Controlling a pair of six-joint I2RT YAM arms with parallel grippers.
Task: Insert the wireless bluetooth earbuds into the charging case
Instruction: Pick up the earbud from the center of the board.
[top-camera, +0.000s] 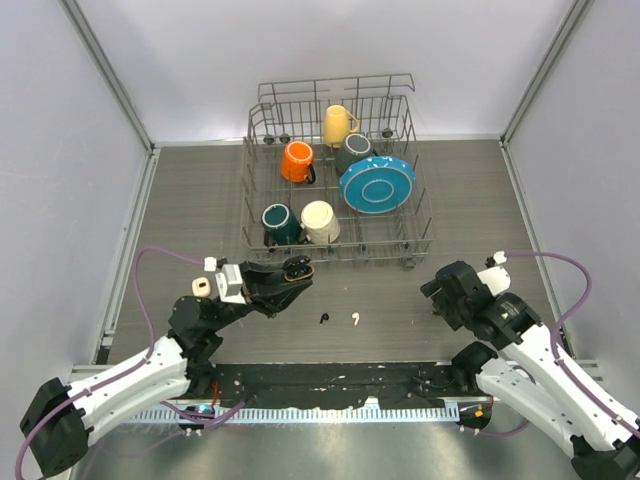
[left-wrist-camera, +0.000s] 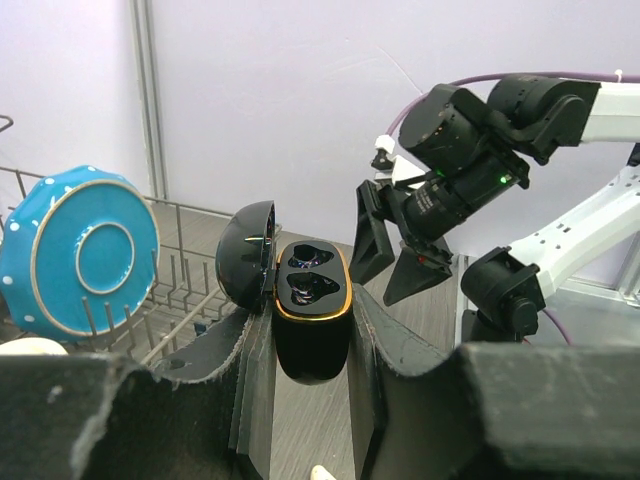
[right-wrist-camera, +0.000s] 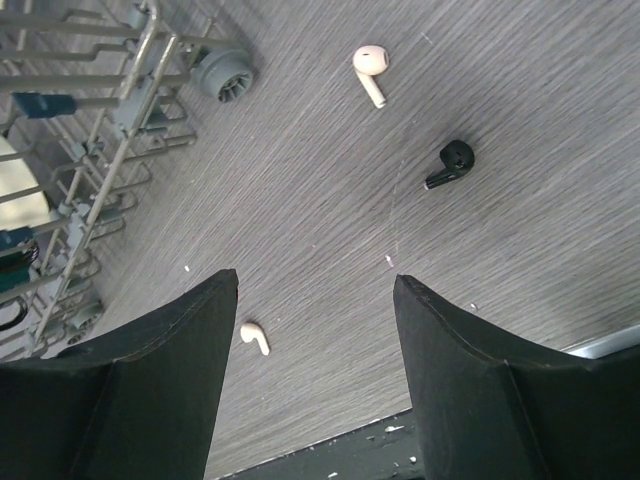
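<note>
My left gripper (top-camera: 290, 272) is shut on the black charging case (left-wrist-camera: 310, 340), which has a gold rim. It holds the case above the table with the lid open. The case's sockets look dark, and I cannot tell if they are filled. A black earbud (top-camera: 323, 319) and a white earbud (top-camera: 356, 319) lie on the table between the arms. My right gripper (right-wrist-camera: 316, 275) is open and empty above the table. The white earbud (right-wrist-camera: 253, 337) lies beside its left finger. Another white earbud (right-wrist-camera: 370, 70) and a black earbud (right-wrist-camera: 450, 165) lie ahead; the gripper hides both in the top view.
A wire dish rack (top-camera: 247, 190) stands at the back with a blue plate (top-camera: 377, 184) and several mugs. Its corner wheel (right-wrist-camera: 225, 75) is close to the far white earbud. A black strip (top-camera: 330, 380) runs along the table's near edge.
</note>
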